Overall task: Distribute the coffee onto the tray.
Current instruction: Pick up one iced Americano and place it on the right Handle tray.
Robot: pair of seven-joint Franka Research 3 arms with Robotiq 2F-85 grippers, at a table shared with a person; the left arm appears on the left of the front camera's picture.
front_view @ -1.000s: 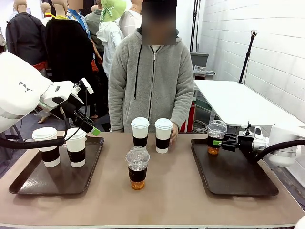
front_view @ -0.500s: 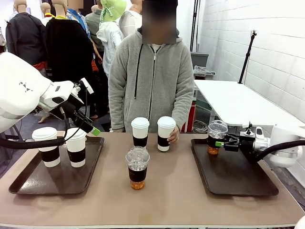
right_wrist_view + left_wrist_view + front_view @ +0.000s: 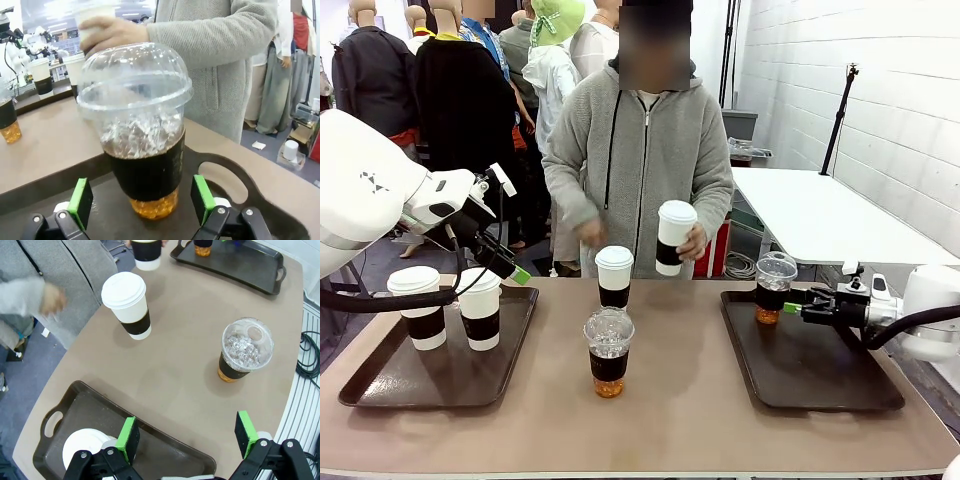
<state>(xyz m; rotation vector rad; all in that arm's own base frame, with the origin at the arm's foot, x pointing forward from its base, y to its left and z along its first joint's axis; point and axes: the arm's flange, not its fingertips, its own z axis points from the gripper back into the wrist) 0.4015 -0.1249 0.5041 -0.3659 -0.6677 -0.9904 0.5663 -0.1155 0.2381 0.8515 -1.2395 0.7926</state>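
A person in a grey fleece stands at 12 o'clock, seen across the table from the robot's side. At 9 o'clock lies the left tray, carrying two white paper cups with black sleeves side by side: the outer cup and the inner cup. The left gripper hovers over this tray's far corner, its jaws spread wide and empty. At 3 o'clock lies the right tray. The tray iced coffee, a clear dome-lidded cup, stands at the tray's 11 o'clock corner. The right gripper lies level at 3 o'clock of that cup, released, its green pads parted wider than the cup with a gap on each side. Near the table's middle stands the centre iced coffee, and at 12 o'clock of it the standing paper cup. The person's hand holds the lifted paper cup in the air over the far edge, at about 1 o'clock.
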